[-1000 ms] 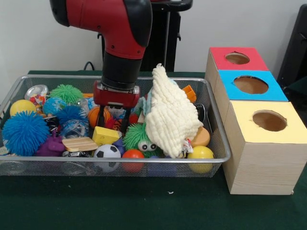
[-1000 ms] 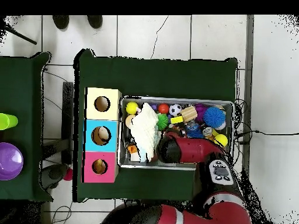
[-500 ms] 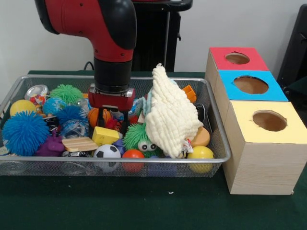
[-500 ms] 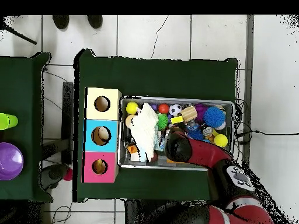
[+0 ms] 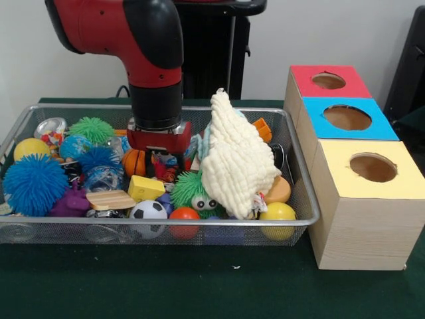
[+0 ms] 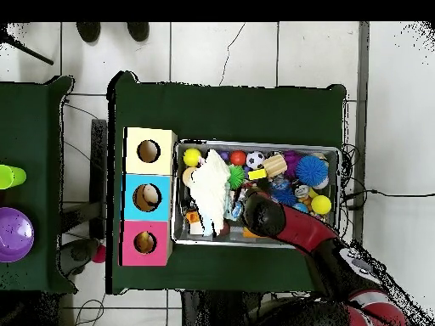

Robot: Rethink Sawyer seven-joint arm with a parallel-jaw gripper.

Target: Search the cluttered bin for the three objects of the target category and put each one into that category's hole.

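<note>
The wire mesh bin [image 5: 300,174] is full of toys; it also shows in the overhead view [image 6: 255,144]. Hairy puffer balls in it: a green one [image 5: 93,129] at the back left, a large blue one [image 5: 33,183] at the left, a smaller blue one [image 5: 97,158], and a green hairy toy with eyes [image 5: 190,189]. My gripper [image 5: 162,167] is down among the toys in the bin's middle, open, beside an orange ball [image 5: 133,161]. It is just left of the green hairy toy with eyes. The arm [image 6: 268,214] hides it from overhead. The red-topped box's hole [image 5: 328,80] is to the right, beside the bin.
A bunched white cloth [image 5: 236,159] stands tall right of the gripper. A football [image 5: 147,211], yellow balls [image 5: 277,212], a yellow block [image 5: 146,188] and a wooden block [image 5: 109,199] lie near the front. The blue [image 5: 346,117] and yellow [image 5: 373,167] box holes sit in front of the red one.
The arm has shifted only slightly. The gripper stays down among the toys. The toys have not visibly moved.
</note>
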